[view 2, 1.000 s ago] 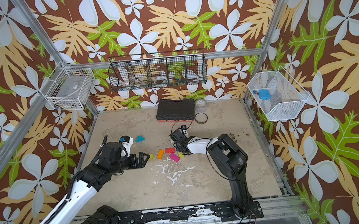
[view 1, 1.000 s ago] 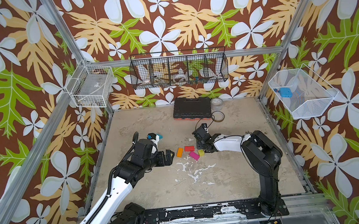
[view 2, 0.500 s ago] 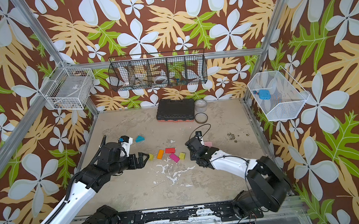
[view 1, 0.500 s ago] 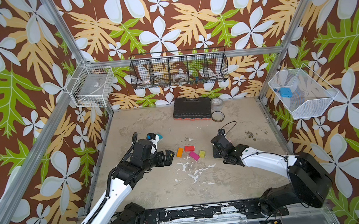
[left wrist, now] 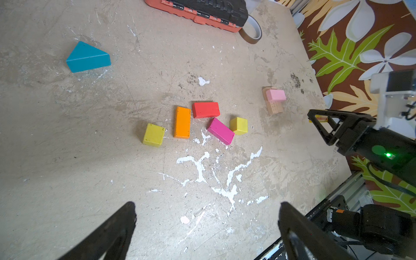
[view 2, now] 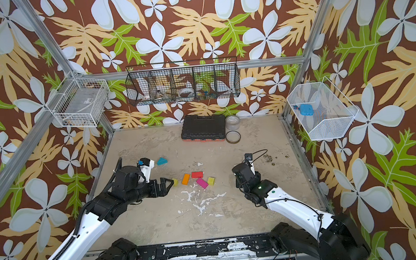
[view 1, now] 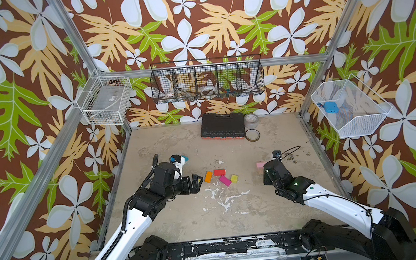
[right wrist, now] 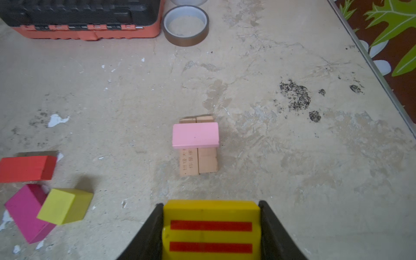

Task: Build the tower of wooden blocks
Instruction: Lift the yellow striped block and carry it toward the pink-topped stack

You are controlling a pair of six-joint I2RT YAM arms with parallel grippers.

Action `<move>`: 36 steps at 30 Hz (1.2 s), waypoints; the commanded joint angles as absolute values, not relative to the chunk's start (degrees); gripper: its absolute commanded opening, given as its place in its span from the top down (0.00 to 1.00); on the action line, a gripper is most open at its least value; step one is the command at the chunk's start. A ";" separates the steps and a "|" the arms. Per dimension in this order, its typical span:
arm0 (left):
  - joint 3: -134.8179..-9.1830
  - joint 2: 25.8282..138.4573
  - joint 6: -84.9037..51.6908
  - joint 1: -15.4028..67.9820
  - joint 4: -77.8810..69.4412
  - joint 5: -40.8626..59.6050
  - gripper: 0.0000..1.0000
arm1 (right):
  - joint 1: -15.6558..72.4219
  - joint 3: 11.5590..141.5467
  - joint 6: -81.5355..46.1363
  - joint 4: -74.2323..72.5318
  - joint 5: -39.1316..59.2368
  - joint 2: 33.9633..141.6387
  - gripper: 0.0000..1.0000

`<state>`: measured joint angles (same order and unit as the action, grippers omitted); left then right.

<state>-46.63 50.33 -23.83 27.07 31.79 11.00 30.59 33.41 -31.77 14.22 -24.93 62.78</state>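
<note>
Scuffed beige table (view 1: 210,221), guys. Nearest me, the right gripper (right wrist: 210,204) is clamping a yellow brick (right wrist: 211,234) with two red stripes, and the left gripper (left wrist: 208,206) is hanging wide open, gripping nothing. Past them, yellow cubes (left wrist: 153,135), an orange brick (left wrist: 182,122), a red brick (left wrist: 206,109) and a magenta brick (left wrist: 220,131) are lying loose mid-table. Right of those, the tower (right wrist: 195,144) is sitting low: a pink brick (right wrist: 195,135) crosswise on two plain planks (right wrist: 198,161). The teal wedge (left wrist: 87,57) is lying farther back left, with the black tool case (view 1: 222,125) by the rear wall.

Left arm (view 1: 135,223) — white shell link, black joints, ribbed black cable (view 1: 124,216) along side. Right arm (view 1: 339,205) same white-and-black build, green light (view 1: 295,184) near wrist, thin black wire loop. Left gripper (left wrist: 208,206) — black triangular fingers.
</note>
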 commanded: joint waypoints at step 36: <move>-46.67 50.54 -23.38 27.07 30.65 11.52 0.00 | 18.23 36.22 -26.10 7.57 -7.51 73.20 0.73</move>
<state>-46.59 50.46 -23.51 27.07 31.11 11.88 17.93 35.79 -25.96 8.14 -5.06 73.19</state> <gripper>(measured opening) 0.998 0.526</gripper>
